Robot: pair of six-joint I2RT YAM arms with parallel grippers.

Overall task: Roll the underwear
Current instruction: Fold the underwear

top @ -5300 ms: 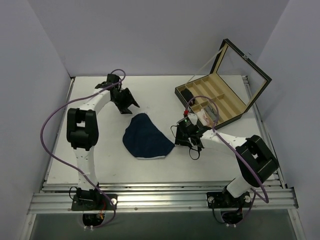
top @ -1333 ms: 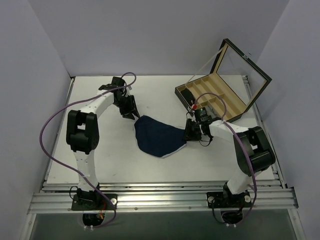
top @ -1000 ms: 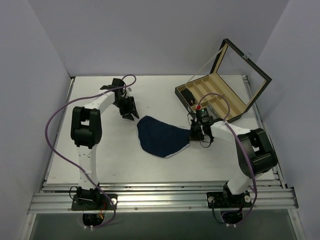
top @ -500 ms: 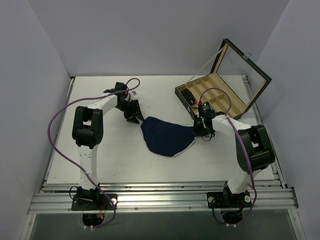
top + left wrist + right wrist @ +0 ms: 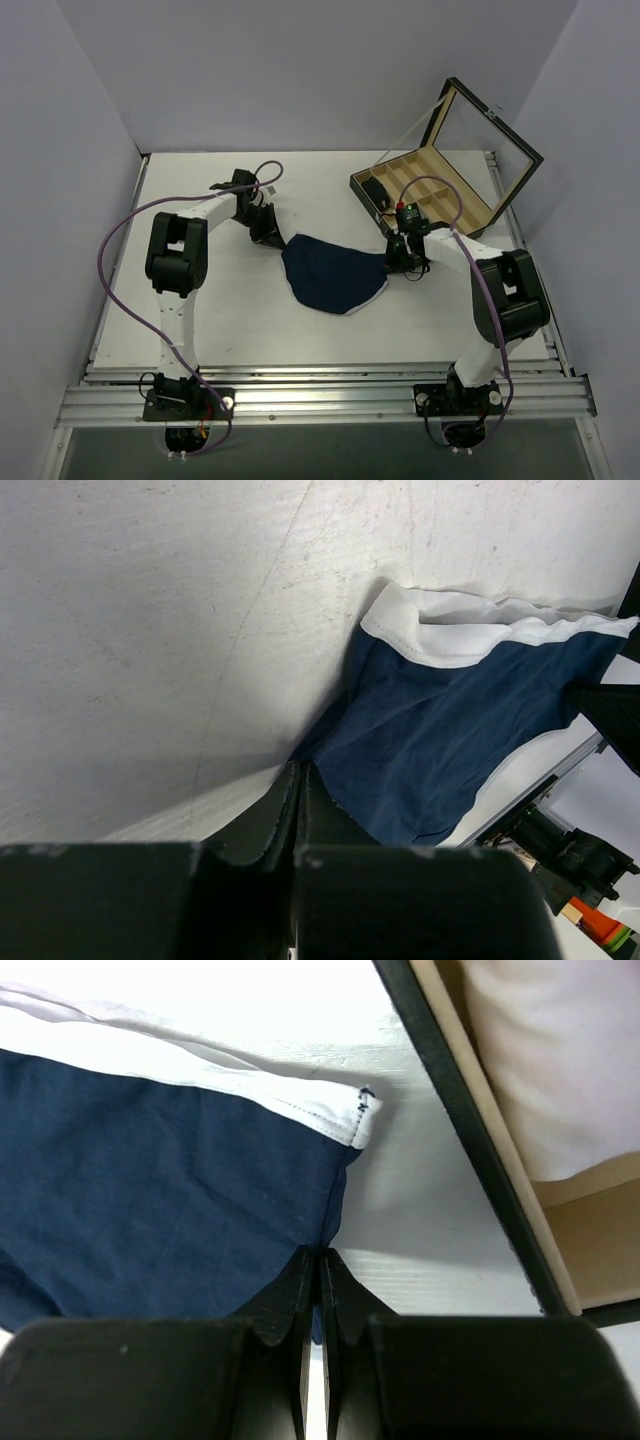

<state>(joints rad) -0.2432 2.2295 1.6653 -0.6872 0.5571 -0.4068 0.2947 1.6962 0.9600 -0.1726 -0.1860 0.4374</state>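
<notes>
Navy underwear (image 5: 335, 277), left gripper (image 5: 273, 238), right gripper (image 5: 397, 262) lowered, pinching opposite corners

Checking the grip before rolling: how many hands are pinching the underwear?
2. The left hand pinches the underwear at its left corner; the right hand pinches its right edge.

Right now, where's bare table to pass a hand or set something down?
Widest bare table is the near strip between the underwear and the front rail. Far strip between left gripper and wooden box is free too. Crowded: right gripper, between underwear and box.
</notes>
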